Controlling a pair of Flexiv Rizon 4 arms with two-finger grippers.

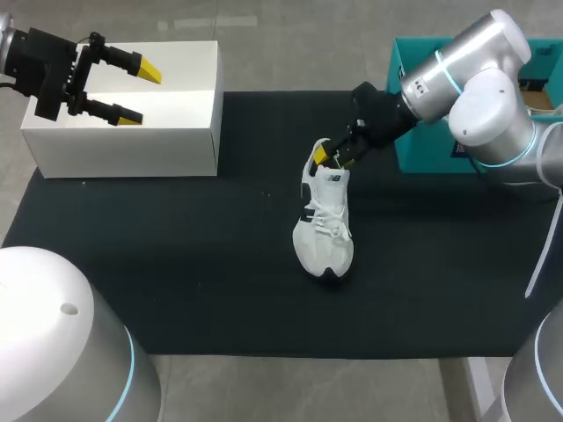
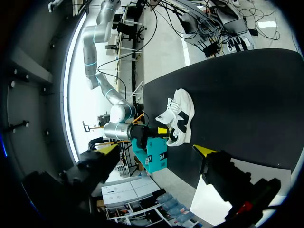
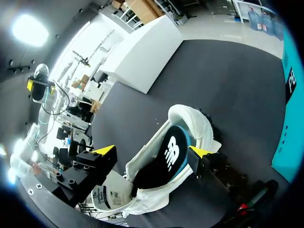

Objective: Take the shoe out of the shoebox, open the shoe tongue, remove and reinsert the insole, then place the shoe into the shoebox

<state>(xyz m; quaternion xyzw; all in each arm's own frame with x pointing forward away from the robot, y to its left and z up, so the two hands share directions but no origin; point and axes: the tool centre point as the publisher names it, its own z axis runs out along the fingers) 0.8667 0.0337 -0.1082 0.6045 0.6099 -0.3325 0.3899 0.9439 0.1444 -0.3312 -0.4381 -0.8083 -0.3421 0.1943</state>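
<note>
Only the right wrist view shows me the insole (image 3: 167, 159) inside the shoe (image 3: 192, 124). Its opening lies between my right gripper's (image 3: 152, 152) released, spread fingers.

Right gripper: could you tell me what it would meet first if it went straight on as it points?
Probably the insole inside the shoe: the right gripper points into the shoe's opening, its jaws open, though depth is unclear.
</note>
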